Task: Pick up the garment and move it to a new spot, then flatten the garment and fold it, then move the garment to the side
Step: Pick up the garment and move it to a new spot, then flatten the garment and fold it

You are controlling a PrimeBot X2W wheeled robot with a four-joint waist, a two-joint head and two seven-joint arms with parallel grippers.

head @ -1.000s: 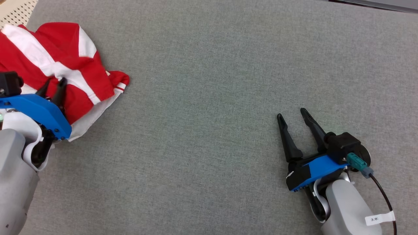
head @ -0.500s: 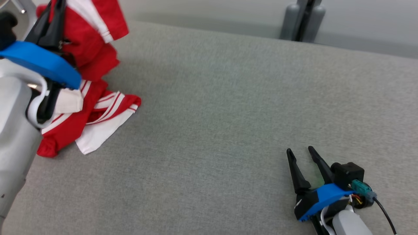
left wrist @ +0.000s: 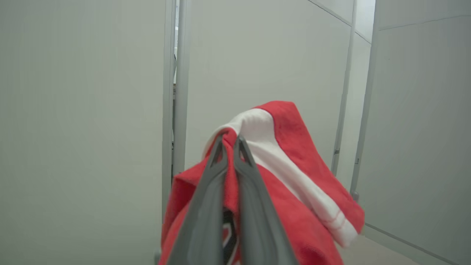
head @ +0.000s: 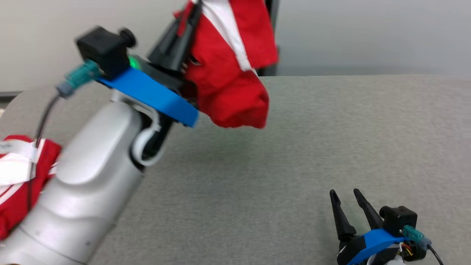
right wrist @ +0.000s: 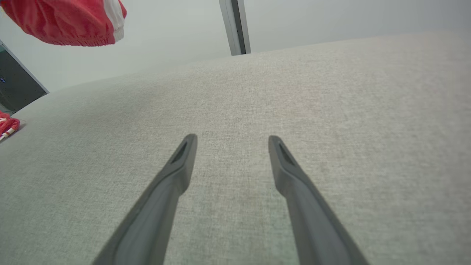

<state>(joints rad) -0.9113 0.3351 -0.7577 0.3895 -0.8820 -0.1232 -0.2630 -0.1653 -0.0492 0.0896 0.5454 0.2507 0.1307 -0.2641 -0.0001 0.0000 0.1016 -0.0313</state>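
Above the grey cloth-covered table [head: 331, 129], towards its far edge, the left gripper [left wrist: 230, 142] is clamped tight on a fold of the garment [head: 228, 81], fingers pointing up and away. The red fabric bunches round the fingertips and hangs beside them in a loose lump, its lowest fold clear of the table top. In the left wrist view a white stripe runs over the fold just past the tips. More red and white cloth [head: 18, 176] lies on the table at the left edge, partly hidden behind the pale left forearm [head: 84, 184]; it is separate from the hanging garment. The right gripper [head: 344, 193] sits low at the near right, well apart from the garment, jaws spread and holding nothing, fingers just over the table. A wide stretch of grey table top lies between the two grippers. Beyond the far edge stands a pale wall [head: 368, 33], with a dark upright [head: 273, 14] just behind the hanging fabric. The table's left corner rounds off near the forearm.
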